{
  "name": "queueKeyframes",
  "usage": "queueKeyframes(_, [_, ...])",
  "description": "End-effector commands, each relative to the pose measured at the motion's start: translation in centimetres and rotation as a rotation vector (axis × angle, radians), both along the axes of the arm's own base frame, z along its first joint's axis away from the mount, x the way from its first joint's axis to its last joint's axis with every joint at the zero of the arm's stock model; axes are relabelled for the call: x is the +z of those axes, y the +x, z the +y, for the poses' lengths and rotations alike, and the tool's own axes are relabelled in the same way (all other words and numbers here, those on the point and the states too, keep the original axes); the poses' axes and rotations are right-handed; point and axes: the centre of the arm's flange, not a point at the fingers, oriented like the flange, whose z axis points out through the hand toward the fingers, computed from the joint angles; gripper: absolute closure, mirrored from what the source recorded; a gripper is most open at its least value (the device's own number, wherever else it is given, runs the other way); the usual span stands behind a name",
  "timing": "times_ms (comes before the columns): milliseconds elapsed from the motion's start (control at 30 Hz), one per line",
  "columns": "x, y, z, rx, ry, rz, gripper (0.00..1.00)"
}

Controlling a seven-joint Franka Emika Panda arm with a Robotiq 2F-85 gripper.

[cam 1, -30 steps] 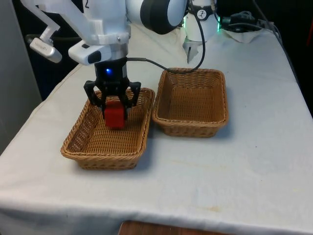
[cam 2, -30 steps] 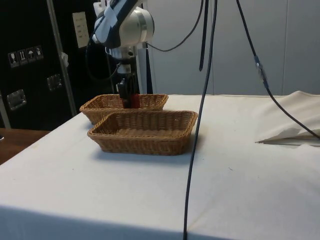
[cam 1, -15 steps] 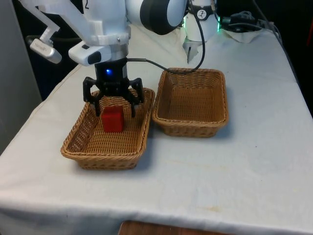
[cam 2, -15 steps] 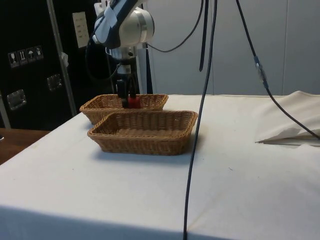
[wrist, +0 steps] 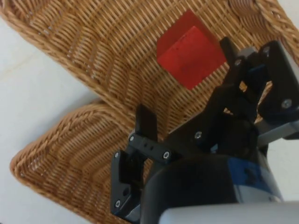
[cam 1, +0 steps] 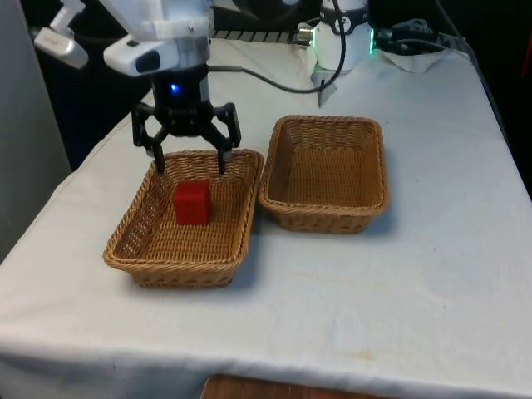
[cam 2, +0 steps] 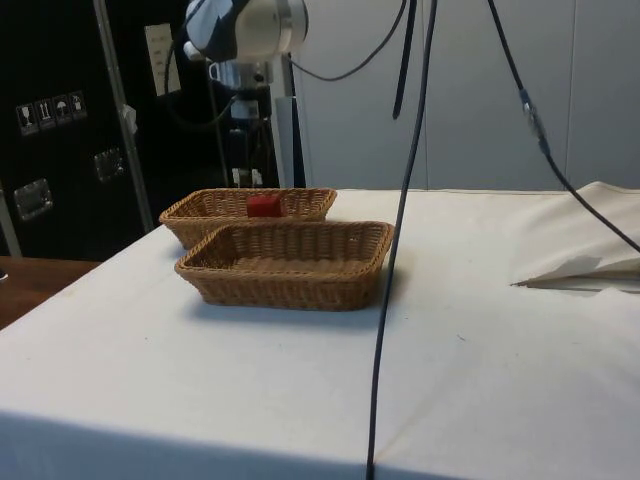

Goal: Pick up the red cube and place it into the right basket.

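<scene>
Risen clear of the basket (cam 1: 133, 241) rim, gripper (cam 1: 189, 166) hangs spread wide, empty, above the red cube (cam 1: 192, 202).

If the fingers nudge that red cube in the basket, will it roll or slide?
Probably neither. The red cube sits flat on its face in the basket, so rolling is unlikely. The woven floor looks rough and should resist sliding. It looks solid, so it likely keeps its shape when squeezed.

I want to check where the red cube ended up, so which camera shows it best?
The front view: the red cube sits whole in the basket on that view's left, below the open gripper. The side view shows its top above the rim; the wrist view shows it close.
</scene>
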Motion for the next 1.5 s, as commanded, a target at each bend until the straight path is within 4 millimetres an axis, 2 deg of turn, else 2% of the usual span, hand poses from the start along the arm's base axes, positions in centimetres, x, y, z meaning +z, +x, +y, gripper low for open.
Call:
queueKeyframes(0, [0.9,-0.2,0.0,-0.007,-0.005,0.004,0.00])
queueKeyframes(33, [1.2,-0.2,0.2,-0.009,-0.002,0.004,0.00])
queueKeyframes(67, [0.7,-0.1,0.0,-0.003,0.004,0.001,0.00])
queueKeyframes(267, [3.7,-0.5,1.0,-0.024,0.008,0.004,0.00])
queueKeyframes(333, [4.4,-0.6,1.4,-0.025,0.011,0.003,0.00])
queueKeyframes(367, [4.0,-0.4,1.2,-0.022,0.019,0.003,0.00])
queueKeyframes(600, [6.5,-1.1,3.4,-0.019,0.001,0.007,0.00])
queueKeyframes(667, [6.5,-1.0,3.5,-0.016,0.007,0.012,0.00])
queueKeyframes(967, [8.6,-1.6,6.2,-0.009,-0.031,0.015,0.00])
queueKeyframes(1000, [8.2,-1.5,5.7,-0.008,-0.017,0.022,0.00])
queueKeyframes(1133, [9.3,-1.7,7.3,-0.004,-0.041,0.014,0.00])
queueKeyframes(1267, [9.9,-1.8,8.3,0.000,-0.050,0.014,0.00])
queueKeyframes(1300, [9.6,-1.7,8.0,0.000,-0.039,0.025,0.00])
queueKeyframes(1333, [10.2,-1.8,8.8,0.002,-0.054,0.013,0.00])
queueKeyframes(1467, [10.6,-2.0,9.7,0.008,-0.062,0.011,0.00])
